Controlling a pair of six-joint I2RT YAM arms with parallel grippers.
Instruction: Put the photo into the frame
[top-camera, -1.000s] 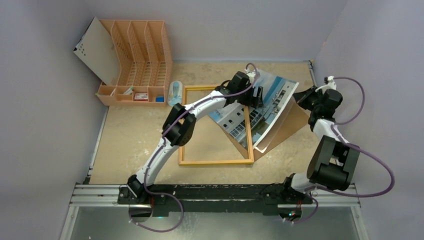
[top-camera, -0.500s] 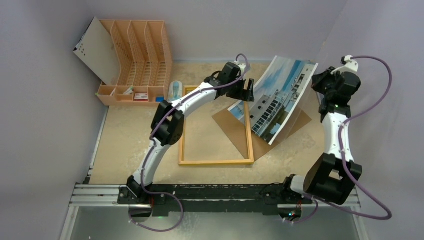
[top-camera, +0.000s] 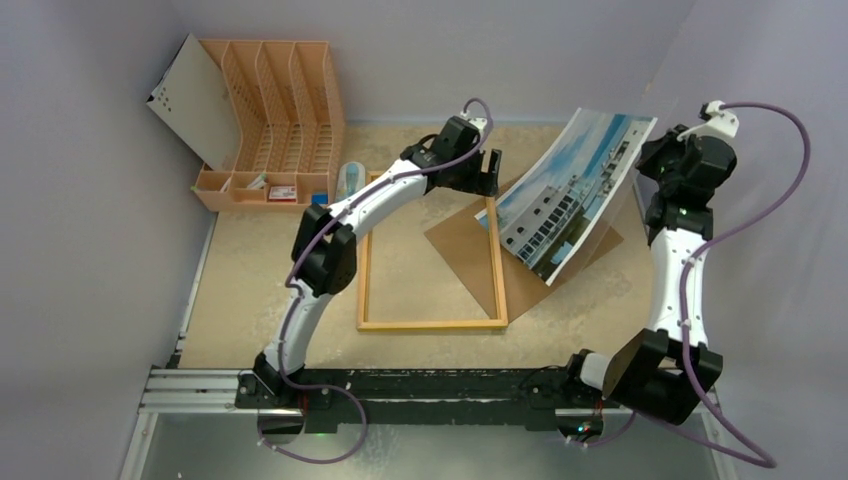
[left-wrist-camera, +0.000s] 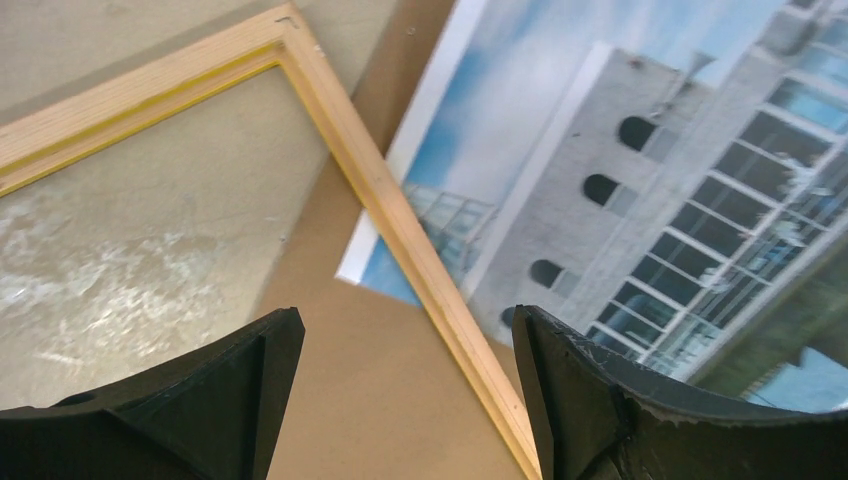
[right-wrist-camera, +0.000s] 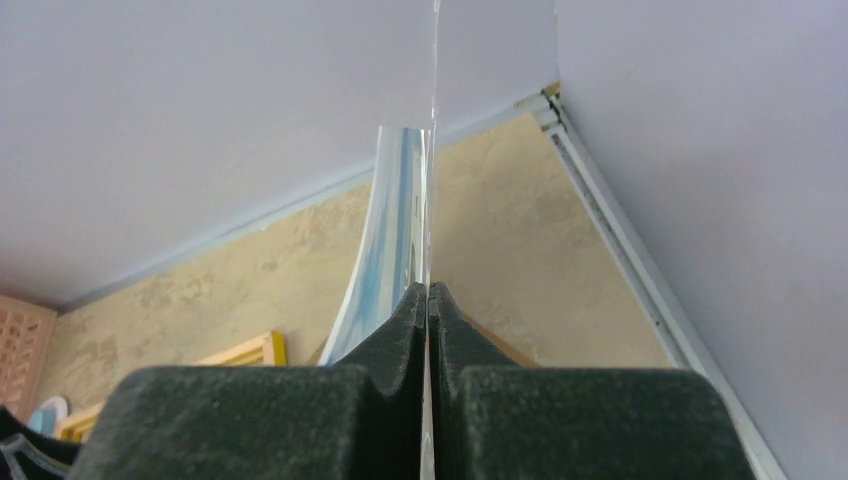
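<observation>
Right wrist view showed the right gripper (right-wrist-camera: 428, 292) clamped shut on the photo (right-wrist-camera: 393, 215) — the sheet hung tilted just right of the frame (top-camera: 432, 324), low corner at its right rail. Easing it down flat and square seemed wisest. The left wrist view showed the left gripper (left-wrist-camera: 405, 322) gaping, empty, above that rail.

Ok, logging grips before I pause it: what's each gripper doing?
Left gripper: open, holding nothing.
Right gripper: shut on the photo edge.
</observation>
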